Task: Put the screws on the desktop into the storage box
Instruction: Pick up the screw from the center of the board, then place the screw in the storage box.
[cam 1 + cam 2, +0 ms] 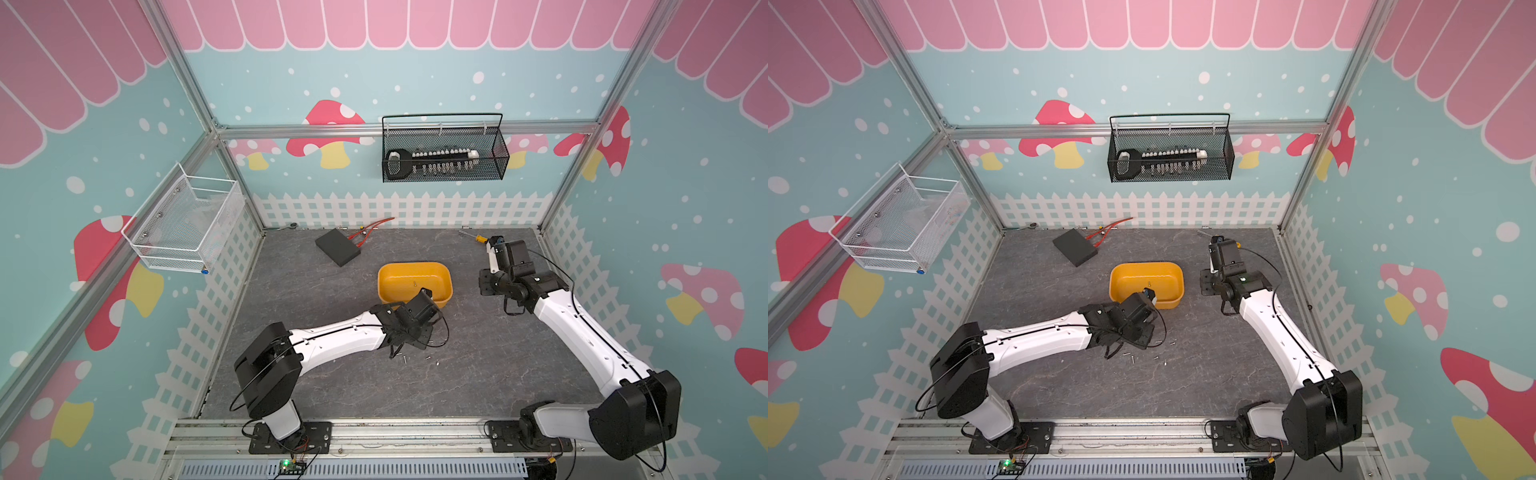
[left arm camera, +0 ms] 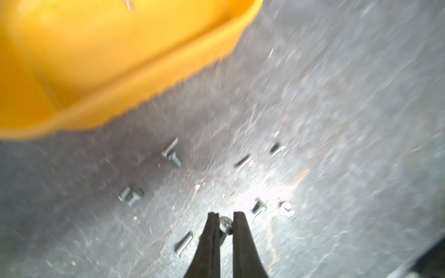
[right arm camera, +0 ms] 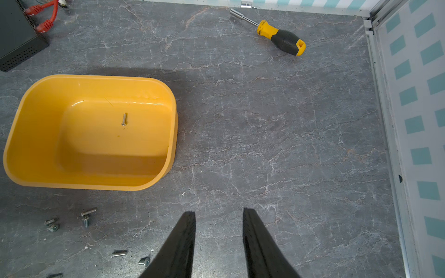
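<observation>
The yellow storage box (image 1: 415,264) (image 1: 1146,264) stands mid-desktop, with one screw (image 3: 124,119) lying on its floor. Several small silver screws (image 1: 428,357) (image 1: 1155,357) (image 2: 172,152) (image 3: 89,212) lie scattered on the grey marbled desktop (image 1: 332,386) just in front of the box. My left gripper (image 2: 226,217) is low over this scatter, shut on one screw (image 2: 226,225) pinched between its tips. The box wall (image 2: 120,48) fills the blurred left wrist view ahead. My right gripper (image 3: 218,211) hovers open and empty to the right of the box (image 3: 36,134).
A yellow-and-black screwdriver (image 3: 281,36) (image 1: 478,237) lies near the back right corner. A black device (image 1: 337,247) with red cables sits at the back left. A black mesh basket (image 1: 444,158) and a white one (image 1: 187,224) hang on the walls.
</observation>
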Robot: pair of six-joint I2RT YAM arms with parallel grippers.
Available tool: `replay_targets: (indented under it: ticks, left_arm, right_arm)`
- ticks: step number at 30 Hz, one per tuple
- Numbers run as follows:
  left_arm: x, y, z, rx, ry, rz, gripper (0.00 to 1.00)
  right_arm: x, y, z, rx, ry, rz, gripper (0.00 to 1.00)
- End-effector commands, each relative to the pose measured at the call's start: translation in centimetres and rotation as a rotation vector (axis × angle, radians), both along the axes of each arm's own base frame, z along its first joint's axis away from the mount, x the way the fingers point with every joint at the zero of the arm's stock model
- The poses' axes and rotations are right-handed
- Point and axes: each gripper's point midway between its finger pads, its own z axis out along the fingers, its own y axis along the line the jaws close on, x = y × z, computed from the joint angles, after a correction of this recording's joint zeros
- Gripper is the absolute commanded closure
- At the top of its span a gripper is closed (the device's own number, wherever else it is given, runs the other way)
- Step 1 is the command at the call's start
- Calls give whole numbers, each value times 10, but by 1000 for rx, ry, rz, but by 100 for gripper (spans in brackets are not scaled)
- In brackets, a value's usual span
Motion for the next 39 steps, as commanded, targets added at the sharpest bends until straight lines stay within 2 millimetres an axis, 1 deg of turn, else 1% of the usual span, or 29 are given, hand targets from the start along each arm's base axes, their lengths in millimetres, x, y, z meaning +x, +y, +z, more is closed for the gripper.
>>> replay_targets:
  ticks: [1,4,6,9,12,15,18,19,22,30,36,39]
  left_arm:
    - [29,16,23,29,-68,30,100]
    - [63,25,38,17,-104,77,100]
    - [89,31,46,20,-132,108,100]
    - [124,34,54,12,-155,133,100]
    - [149,31,51,14,-155,144,100]
    - [167,33,35,30,-132,164,100]
    - [175,34,16,42,-98,182,100]
    - [172,30,10,29,-73,167,100]
    - [170,29,-9,45,-37,164,100]
    - [173,43,-54,106,32,184,100]
    - [176,53,-71,127,59,199,100]
    - [177,53,-76,121,76,194,100]
  right_arm:
    - [5,3,9,25,-20,-1,61]
    - [5,4,11,37,-25,-1,61]
    - [5,6,11,45,-28,2,61]
    - [7,8,13,56,-30,7,61]
    - [7,9,14,66,-32,9,61]
    - [7,12,16,83,-36,16,61]
    - [6,14,14,93,-31,17,61]
    - [5,13,13,94,-28,15,61]
    - [5,13,12,98,-27,15,61]
    - [3,15,6,98,-15,26,61]
    - [1,15,1,90,-4,31,61]
    - [1,15,-3,91,6,36,61]
